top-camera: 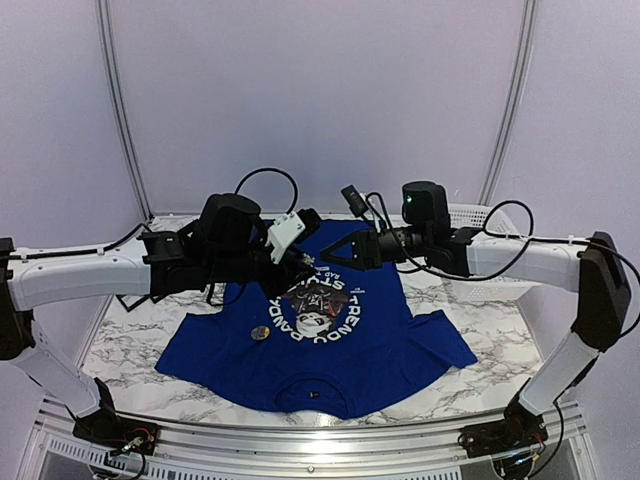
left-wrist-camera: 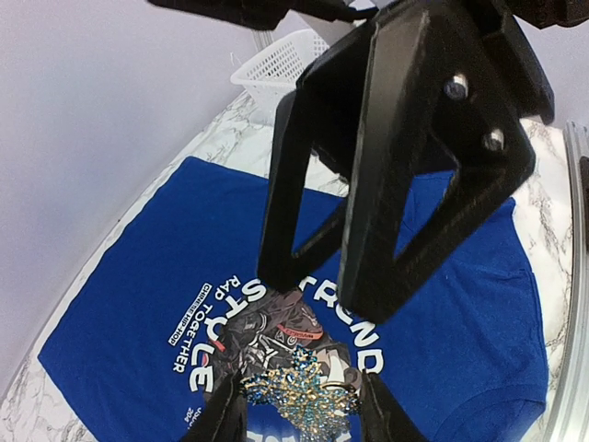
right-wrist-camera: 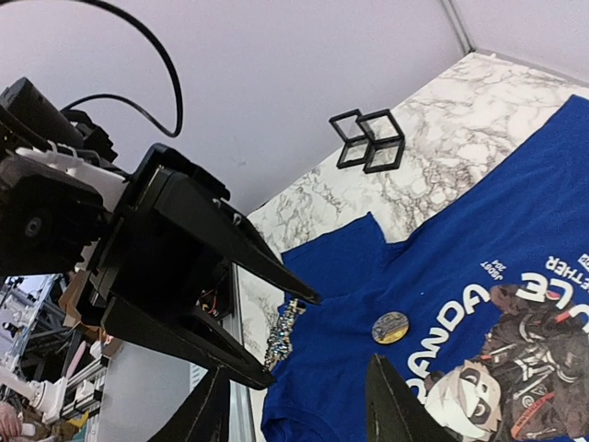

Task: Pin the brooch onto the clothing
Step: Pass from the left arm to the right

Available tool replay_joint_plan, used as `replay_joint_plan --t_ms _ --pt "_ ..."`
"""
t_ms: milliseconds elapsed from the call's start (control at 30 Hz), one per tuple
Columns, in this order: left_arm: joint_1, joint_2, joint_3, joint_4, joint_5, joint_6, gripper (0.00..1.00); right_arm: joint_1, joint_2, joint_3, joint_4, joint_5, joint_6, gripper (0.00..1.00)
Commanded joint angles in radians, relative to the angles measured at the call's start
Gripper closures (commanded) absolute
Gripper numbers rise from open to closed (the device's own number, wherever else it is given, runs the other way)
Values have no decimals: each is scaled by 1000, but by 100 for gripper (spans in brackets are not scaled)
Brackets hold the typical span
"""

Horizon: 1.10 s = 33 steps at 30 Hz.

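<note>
Above the T-shirt (top-camera: 400, 350), left jaws pinching brooch (left-wrist-camera: 299, 391), long axis jaw to jaw, right jaws spread

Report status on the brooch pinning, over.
Left gripper shut on brooch, above T-shirt. Right gripper open, empty, facing it. T-shirt flat, brooch not yet pinned. Round badge on T-shirt, clear of both.

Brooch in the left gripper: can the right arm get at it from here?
Probably yes. The right gripper faces the brooch with jaws apart and nothing between them; the left gripper clamps two of its sides, though.
</note>
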Motion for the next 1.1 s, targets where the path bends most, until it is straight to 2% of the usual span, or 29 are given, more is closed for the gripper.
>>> replay_joint_plan --t_ms 0,133,267,700,800,967,1067 --pt "-8 5 2 31 -20 19 69 38 41 49 7 -46 3 58" --pt "-11 2 -3 31 -20 22 68 41 57 49 52 -56 37 61" --pt "-12 2 -4 32 -20 27 68 50 83 48 119 -86 87 69" --pt "-19 0 -10 32 -18 46 68 52 125 37 217 -94 182 76" --pt "-20 -2 -10 31 -28 49 67 52 144 38 229 -91 205 82" --pt "-20 -5 -13 31 -40 52 67 51 141 32 233 -92 198 100" --pt "-20 -5 -16 32 -45 55 67 52 136 28 228 -96 190 100"
